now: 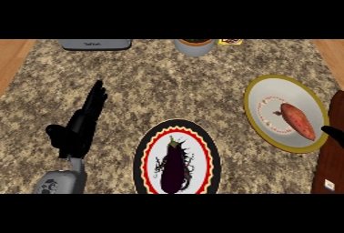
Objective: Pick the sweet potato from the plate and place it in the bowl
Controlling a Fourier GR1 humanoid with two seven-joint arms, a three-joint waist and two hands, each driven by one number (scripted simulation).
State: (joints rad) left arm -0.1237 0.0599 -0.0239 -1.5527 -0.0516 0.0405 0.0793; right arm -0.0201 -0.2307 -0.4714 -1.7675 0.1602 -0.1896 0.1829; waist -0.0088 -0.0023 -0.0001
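I see the sweet potato [298,120] lying on its gold-rimmed plate [259,91] near the worktop's right edge, unheld. My left hand [84,120] rests fingers straight; right hand's [334,133] fingers I cannot tell. The move to the bowl remains.

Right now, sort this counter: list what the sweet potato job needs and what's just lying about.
Job: sweet potato; gold-rimmed plate; black-rimmed dish, likely the bowl.
Lying about: eggplant in that dish; grey appliance; grey pot; brown object at the right edge.
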